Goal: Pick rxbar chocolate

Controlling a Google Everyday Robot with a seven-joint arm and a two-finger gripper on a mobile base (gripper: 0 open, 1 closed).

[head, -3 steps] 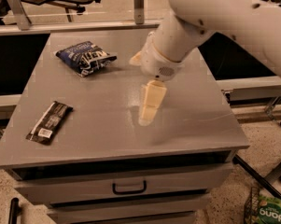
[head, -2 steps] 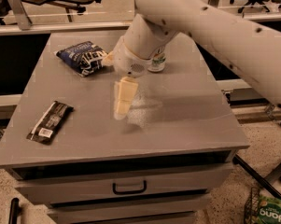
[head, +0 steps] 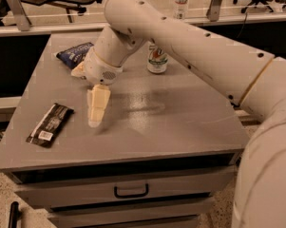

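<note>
The rxbar chocolate (head: 49, 124) is a slim black wrapper bar with a small white label at its near end. It lies flat near the left front of the grey cabinet top (head: 180, 122). My gripper (head: 96, 120) hangs from the white arm with its pale fingers pointing down, close above the top. It is a short way to the right of the bar and apart from it. It holds nothing.
A puffy dark-blue snack bag (head: 74, 54) lies at the back left. A can (head: 157, 59) stands at the back middle, partly behind my arm. A drawer with a black handle (head: 131, 192) is below the top. A bottle (head: 181, 0) stands on the ledge behind.
My gripper and arm have swung left across the cabinet top, from the middle toward the rxbar chocolate. The bar, bag and can have not moved.
</note>
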